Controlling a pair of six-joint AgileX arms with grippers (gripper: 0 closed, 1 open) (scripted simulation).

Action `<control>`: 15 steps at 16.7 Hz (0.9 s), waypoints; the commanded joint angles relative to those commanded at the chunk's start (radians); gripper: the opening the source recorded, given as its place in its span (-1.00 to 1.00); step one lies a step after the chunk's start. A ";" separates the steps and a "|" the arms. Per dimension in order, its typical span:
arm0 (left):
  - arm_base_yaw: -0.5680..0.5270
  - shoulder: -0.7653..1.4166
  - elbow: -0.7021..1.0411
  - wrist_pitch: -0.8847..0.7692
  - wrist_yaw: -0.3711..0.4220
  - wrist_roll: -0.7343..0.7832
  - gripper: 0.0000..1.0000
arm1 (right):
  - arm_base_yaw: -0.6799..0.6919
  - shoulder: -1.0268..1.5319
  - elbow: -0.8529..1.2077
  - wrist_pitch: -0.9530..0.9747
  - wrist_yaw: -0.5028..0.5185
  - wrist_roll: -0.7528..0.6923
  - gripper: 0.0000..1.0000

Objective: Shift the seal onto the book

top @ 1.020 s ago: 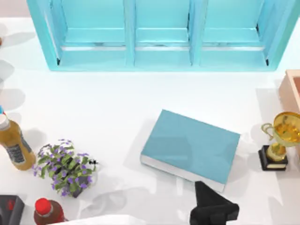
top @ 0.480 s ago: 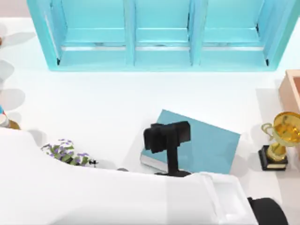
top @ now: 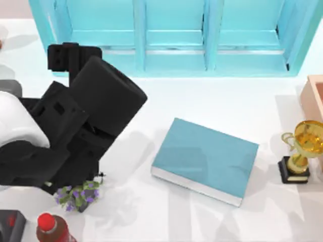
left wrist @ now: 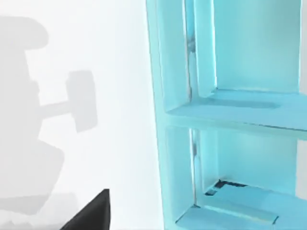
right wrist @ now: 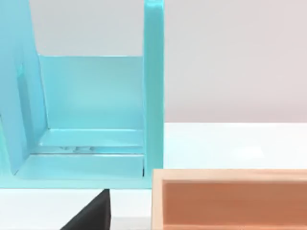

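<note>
Book [top: 207, 159] lies flat on the table [top: 217, 98], right of centre. Its long axis runs from upper left to lower right, with the white page edge along the near long side.

From the left: a bottle [top: 49, 229] stands at the near edge. The left arm spans the left side above a plant [top: 75, 194]. The left gripper [top: 74, 55] is beside the shelf's [top: 171, 35] left end; its grip state cannot be told. A trophy [top: 300, 151] and a box [top: 315, 96] stand at the right.
</note>
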 joint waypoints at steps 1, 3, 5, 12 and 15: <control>0.060 -0.085 -0.047 0.054 0.046 0.159 1.00 | 0.000 0.000 0.000 0.000 0.000 0.000 1.00; 0.180 -0.253 -0.148 0.158 0.141 0.480 1.00 | 0.000 0.000 0.000 0.000 0.000 0.000 1.00; 0.298 -0.418 -0.256 0.257 0.239 0.797 1.00 | 0.000 0.000 0.000 0.000 0.000 0.000 1.00; 0.674 -0.931 -0.660 0.533 0.577 1.710 1.00 | 0.000 0.000 0.000 0.000 0.000 0.000 1.00; 0.793 -1.085 -0.807 0.608 0.690 1.957 1.00 | 0.000 0.000 0.000 0.000 0.000 0.000 1.00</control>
